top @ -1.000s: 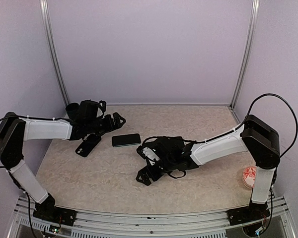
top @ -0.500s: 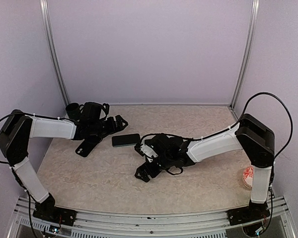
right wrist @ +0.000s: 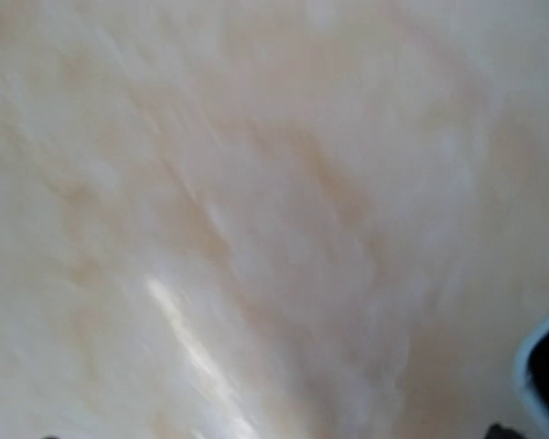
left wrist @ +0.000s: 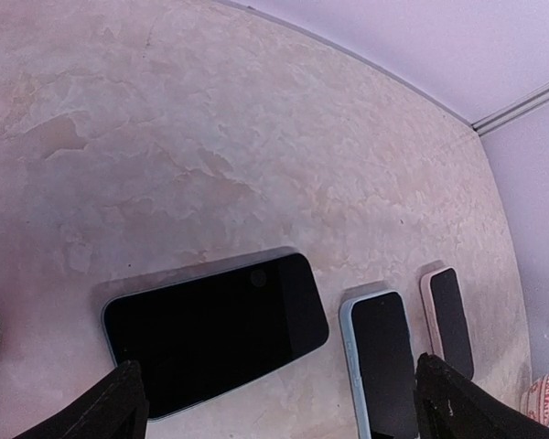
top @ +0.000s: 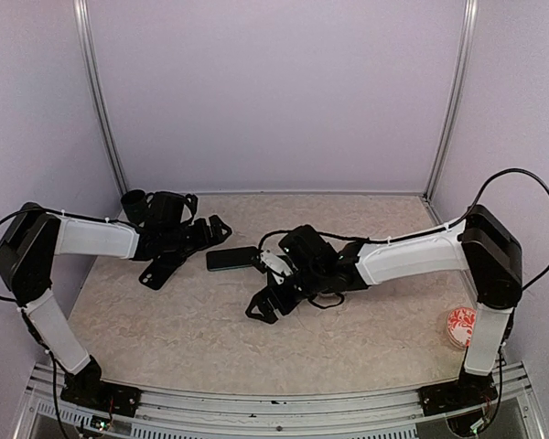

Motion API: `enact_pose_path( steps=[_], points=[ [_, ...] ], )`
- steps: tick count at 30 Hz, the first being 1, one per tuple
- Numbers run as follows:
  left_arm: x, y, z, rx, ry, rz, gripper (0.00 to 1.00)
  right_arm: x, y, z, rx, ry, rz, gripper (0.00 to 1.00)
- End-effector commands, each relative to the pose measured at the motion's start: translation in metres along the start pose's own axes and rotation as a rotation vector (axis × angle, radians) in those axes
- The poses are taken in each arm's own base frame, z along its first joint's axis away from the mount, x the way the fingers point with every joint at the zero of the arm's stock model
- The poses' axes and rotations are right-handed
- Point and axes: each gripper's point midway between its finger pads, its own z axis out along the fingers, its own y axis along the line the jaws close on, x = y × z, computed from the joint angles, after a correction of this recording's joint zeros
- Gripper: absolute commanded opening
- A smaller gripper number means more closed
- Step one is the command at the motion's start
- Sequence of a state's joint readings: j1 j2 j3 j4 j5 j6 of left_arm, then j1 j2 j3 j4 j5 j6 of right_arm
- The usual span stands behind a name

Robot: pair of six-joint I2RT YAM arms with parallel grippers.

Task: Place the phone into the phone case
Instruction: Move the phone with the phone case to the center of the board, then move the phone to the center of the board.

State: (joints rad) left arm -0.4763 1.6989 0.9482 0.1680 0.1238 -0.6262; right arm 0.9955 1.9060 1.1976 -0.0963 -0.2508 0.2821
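Note:
A black phone (top: 231, 258) lies flat, screen up, at the table's middle left; the left wrist view shows it (left wrist: 215, 334) just ahead of and between my left fingers. My left gripper (top: 201, 242) hovers just left of it, open and holding nothing. What looks like the black phone case (top: 162, 268), with a camera hole, lies on the table partly under that gripper. My right gripper (top: 261, 288) is low over the table right of the phone, jaws spread wide and empty. Its wrist view is blurred.
In the left wrist view a light-blue-rimmed handset (left wrist: 377, 361) and a pink-rimmed one (left wrist: 446, 318) lie right of the phone; the top view hides them under my right arm. A red-and-white dish (top: 459, 326) sits by the right wall.
My right gripper has swung back and left, closer to the phone. The left gripper has shifted slightly beside the phone. Both stay open.

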Motion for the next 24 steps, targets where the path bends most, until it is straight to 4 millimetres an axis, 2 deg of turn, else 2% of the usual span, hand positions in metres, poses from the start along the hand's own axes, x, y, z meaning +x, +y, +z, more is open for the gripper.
enact_pose_path(
  steps=[1,7,10,11,15,18,24],
  points=[
    [-0.004,0.008,-0.008,-0.031,-0.030,-0.013,0.99,-0.057,-0.009,-0.034,0.035,-0.103,0.048,0.99],
    [0.001,0.021,-0.003,-0.077,-0.014,-0.015,0.99,-0.092,-0.075,-0.036,0.177,-0.136,0.213,0.99],
    [0.002,0.025,-0.004,-0.081,-0.023,-0.021,0.99,-0.109,-0.100,-0.026,0.214,-0.128,0.272,0.99],
    [0.002,0.026,-0.004,-0.076,-0.029,-0.023,0.99,-0.113,-0.108,-0.017,0.224,-0.119,0.284,1.00],
    [-0.004,0.026,-0.010,-0.055,-0.059,-0.033,0.99,-0.133,-0.123,0.011,0.210,-0.106,0.298,0.99],
    [-0.005,0.025,-0.010,-0.043,-0.065,-0.034,0.99,-0.140,-0.131,0.030,0.200,-0.098,0.312,1.00],
    [-0.010,0.025,-0.014,0.007,-0.113,-0.058,0.99,-0.144,-0.141,0.056,0.179,-0.104,0.332,0.99]
  ],
)
